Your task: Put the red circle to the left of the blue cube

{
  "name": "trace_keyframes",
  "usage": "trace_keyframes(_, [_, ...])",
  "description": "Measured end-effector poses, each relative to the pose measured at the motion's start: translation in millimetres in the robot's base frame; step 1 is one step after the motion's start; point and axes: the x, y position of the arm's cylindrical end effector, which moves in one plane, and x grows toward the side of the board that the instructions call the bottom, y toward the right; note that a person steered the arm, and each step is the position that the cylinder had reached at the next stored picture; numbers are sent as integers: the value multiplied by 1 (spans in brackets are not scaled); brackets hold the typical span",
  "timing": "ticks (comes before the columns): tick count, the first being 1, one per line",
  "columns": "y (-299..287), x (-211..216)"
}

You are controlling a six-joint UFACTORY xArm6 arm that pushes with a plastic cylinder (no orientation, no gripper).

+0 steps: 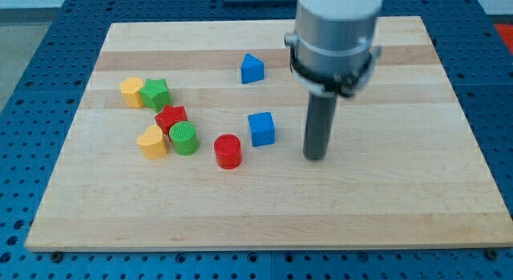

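Note:
The red circle (228, 151), a short red cylinder, stands on the wooden board (385, 208) just left of and a little below the blue cube (261, 128), with a small gap between them. My tip (315, 157) rests on the board to the right of the blue cube, about one block's width away from it and touching no block. The dark rod rises from it to the grey arm housing (335, 31) at the view's top.
A blue triangular block (252, 68) lies above the cube. At the view's left sit a yellow block (132, 92), a green star (155, 94), a red star (171, 119), a yellow heart (152, 142) and a green cylinder (184, 139).

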Motion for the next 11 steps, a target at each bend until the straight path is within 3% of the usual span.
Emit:
trace_keyframes(1, [-48,42])
trace_keyframes(2, [-132,36])
trace_keyframes(3, [-160,-4])
trace_keyframes(4, [-154,-45])
trace_keyframes(9, [-133,26])
trace_keyframes(11, [-93,13])
